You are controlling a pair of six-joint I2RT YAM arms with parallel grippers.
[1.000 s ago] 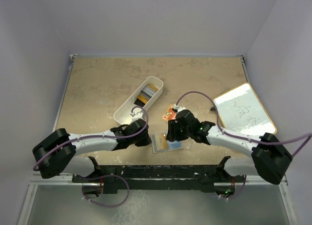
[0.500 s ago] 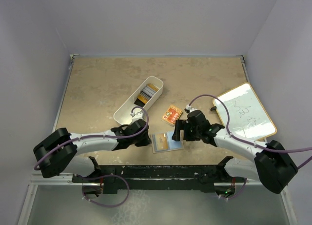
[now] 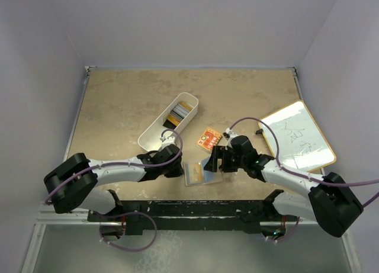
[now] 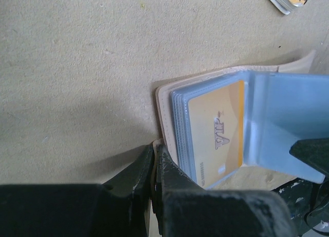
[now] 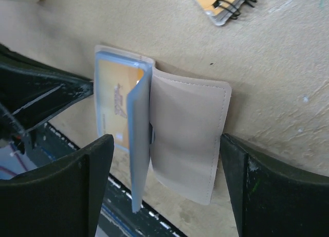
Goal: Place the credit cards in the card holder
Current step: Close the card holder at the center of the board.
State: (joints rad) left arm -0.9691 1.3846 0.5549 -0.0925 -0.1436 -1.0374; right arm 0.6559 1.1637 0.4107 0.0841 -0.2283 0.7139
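The left claw (image 4: 154,167) is shut, its tips against the middle of the holder's left edge. Whether it pinches the edge cannot be told. The right claw (image 5: 164,144) is open, one finger on either side of the holder's beige flap, gripping nothing.

The holder lies open on the worktop (image 3: 130,95) between the two claws, near the front edge. One orange card (image 4: 216,126) marked VIP sits in its clear sleeves. One sleeve (image 5: 138,144) stands up between the card and the flap.

Just behind the right claw lies one orange-red spiral-bound packet (image 3: 208,138). Behind the left claw one white bin (image 3: 155,134) lies slantwise, with more cards (image 3: 179,113) stacked at its far end, too small to count. One whiteboard (image 3: 296,135) lies at the right edge, well apart.
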